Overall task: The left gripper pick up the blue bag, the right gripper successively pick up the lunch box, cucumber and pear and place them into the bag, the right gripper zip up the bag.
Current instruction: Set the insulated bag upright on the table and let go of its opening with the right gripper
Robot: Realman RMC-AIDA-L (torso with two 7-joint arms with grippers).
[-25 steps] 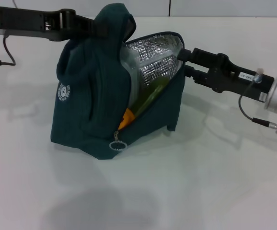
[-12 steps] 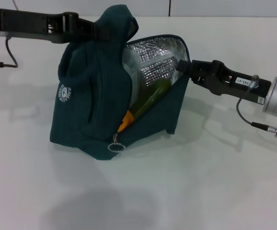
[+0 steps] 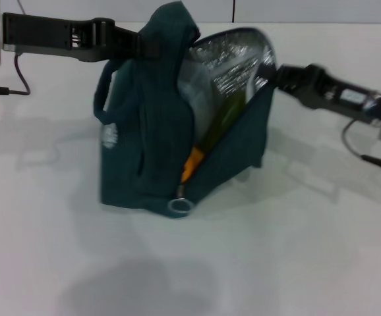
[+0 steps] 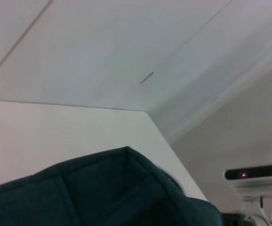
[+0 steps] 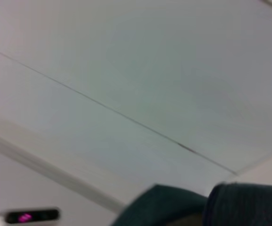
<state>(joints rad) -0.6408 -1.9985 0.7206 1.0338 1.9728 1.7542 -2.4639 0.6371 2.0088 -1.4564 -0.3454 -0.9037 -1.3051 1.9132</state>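
White counter (image 3: 276, 263), plain and pale, with a light wall behind it; the blue bag (image 3: 157, 145) stands upright near the middle of the counter and serves as the landmark here. The bag's mouth gapes toward the right, exposing silver foil lining (image 3: 233, 56). Inside the opening, the cucumber (image 3: 225, 118) leans diagonally along the lower lip of the mouth, and beneath its lower end an orange-yellow patch, the pear (image 3: 192, 161), shows just above the zipper. A pale clear surface deeper in the bag, behind the cucumber, appears to be the lunch box (image 3: 194, 108), though its outline is hard to tell. The ring zipper pull (image 3: 179, 205) hangs at the bottom end of the opening, low on the bag's front. A small white logo (image 3: 109, 135) marks the bag's left face.

The left pincer (image 3: 144, 45) reaches in horizontally from the left of the bag and is pinching the bunched fabric at the bag's top, holding it up. The right pincer (image 3: 269, 74) meets the bag's upper right rim, at the edge of the foil-lined flap; its fingers are pressed almost together on the rim.

In the left wrist view the dark teal fabric of the bag (image 4: 103, 193) and a white-and-black camera show against the wall and ceiling; the right wrist view likewise shows a strip of teal fabric (image 5: 206, 207) under a pale ceiling
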